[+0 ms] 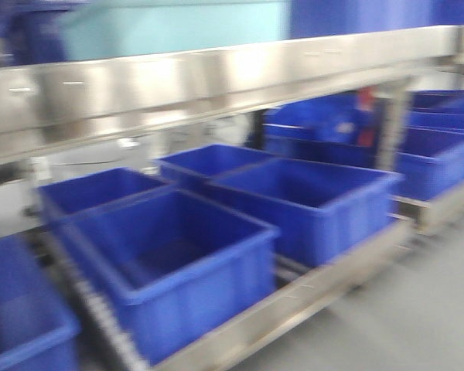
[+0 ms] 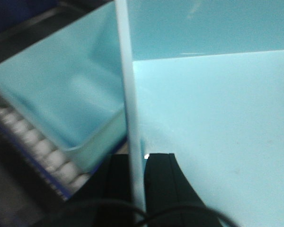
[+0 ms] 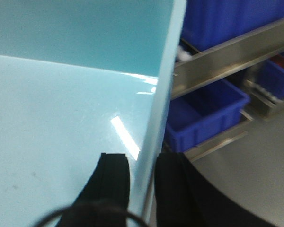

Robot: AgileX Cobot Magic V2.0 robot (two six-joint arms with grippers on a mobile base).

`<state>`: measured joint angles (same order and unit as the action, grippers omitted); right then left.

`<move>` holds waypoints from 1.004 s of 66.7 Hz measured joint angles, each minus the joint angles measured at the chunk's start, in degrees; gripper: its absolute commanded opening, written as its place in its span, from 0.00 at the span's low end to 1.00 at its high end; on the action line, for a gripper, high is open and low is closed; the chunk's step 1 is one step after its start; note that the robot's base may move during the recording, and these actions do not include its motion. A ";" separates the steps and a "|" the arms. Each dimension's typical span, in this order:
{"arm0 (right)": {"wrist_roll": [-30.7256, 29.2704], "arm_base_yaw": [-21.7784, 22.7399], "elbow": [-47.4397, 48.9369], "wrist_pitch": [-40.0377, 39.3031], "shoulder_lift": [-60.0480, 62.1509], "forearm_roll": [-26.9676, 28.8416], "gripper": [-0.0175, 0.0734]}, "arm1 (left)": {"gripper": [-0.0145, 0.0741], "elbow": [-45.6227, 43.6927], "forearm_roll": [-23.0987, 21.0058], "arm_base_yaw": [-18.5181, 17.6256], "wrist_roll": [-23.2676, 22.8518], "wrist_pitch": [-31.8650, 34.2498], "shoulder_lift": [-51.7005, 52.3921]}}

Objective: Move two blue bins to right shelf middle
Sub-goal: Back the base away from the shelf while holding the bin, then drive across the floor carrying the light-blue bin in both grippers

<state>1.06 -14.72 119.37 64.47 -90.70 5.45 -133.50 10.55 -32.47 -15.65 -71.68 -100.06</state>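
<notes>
I see a steel shelf (image 1: 216, 77) crossing the front view, blurred, with glare on its beam. An upright post (image 1: 392, 124) stands far right. Grey floor (image 1: 402, 309) near right. White rollers (image 2: 28, 137) line the shelf bed, seen in the left wrist view.

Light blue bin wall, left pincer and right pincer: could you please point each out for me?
light blue bin wall (image 2: 124, 71): left wrist view, on its thin edge.
left pincer (image 2: 140, 159): left wrist view, midway between fingertips.
right pincer (image 3: 142, 158): right wrist view, midway between fingertips.
</notes>
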 measured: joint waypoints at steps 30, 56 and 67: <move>0.00 0.00 0.00 -0.30 0.00 0.00 0.01 | 0.04 0.00 0.09 0.00 0.00 0.00 0.00; 0.00 0.00 0.00 -0.30 0.00 0.00 0.01 | 0.04 0.00 0.09 0.00 0.00 0.00 0.00; 0.00 0.00 0.00 -0.30 0.00 0.00 0.01 | 0.04 0.00 0.09 0.00 0.00 0.00 0.00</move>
<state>1.06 -14.72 119.37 64.17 -90.70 5.45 -133.50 10.64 -32.47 -15.65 -71.68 -100.06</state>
